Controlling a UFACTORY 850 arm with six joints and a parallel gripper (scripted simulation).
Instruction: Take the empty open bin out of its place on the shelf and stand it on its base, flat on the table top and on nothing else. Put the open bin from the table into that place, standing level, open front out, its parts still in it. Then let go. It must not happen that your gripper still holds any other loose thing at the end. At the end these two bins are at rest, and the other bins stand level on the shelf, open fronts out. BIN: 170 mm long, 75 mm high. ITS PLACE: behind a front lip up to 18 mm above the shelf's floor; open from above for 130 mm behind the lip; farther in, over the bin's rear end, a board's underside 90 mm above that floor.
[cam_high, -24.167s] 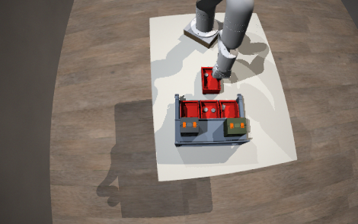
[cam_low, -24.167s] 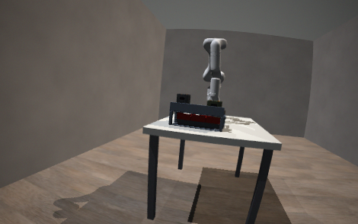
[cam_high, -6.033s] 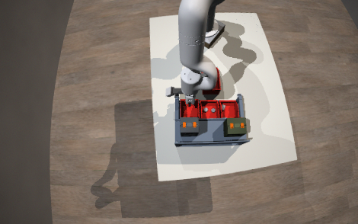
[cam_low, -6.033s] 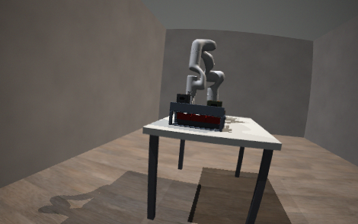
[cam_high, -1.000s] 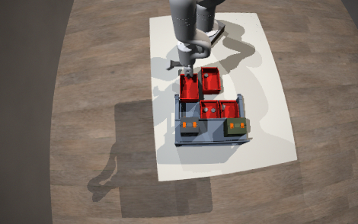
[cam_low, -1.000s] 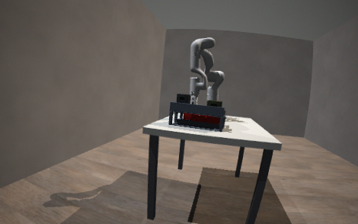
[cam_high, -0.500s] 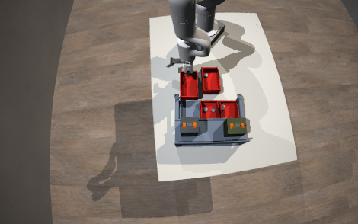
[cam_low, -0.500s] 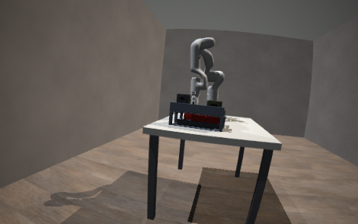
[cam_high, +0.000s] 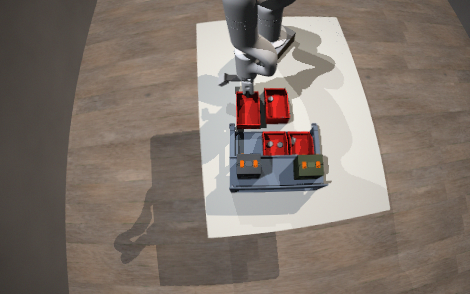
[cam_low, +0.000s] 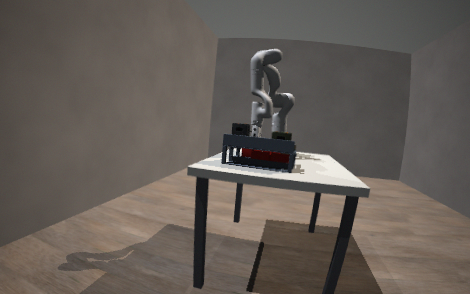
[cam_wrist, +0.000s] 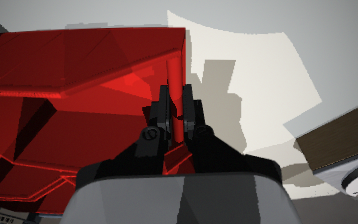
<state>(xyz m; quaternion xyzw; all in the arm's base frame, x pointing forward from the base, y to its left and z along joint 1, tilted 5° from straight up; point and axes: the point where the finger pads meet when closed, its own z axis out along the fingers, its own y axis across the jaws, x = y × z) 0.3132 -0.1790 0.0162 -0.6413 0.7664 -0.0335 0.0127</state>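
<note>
Step one in hand: gripper (cam_wrist: 173, 112) clamped on the front wall of the empty red bin (cam_high: 248, 111), jaws astride the thin wall. Bin out of the shelf (cam_high: 234, 145), in front of its vacated left slot, beside the parts bin (cam_high: 277, 105) on the table (cam_high: 350, 150). Cannot tell if its base is down yet. Next, by my read: lower until flat, release, then regrasp the parts bin and clear the front lip going in.
</note>
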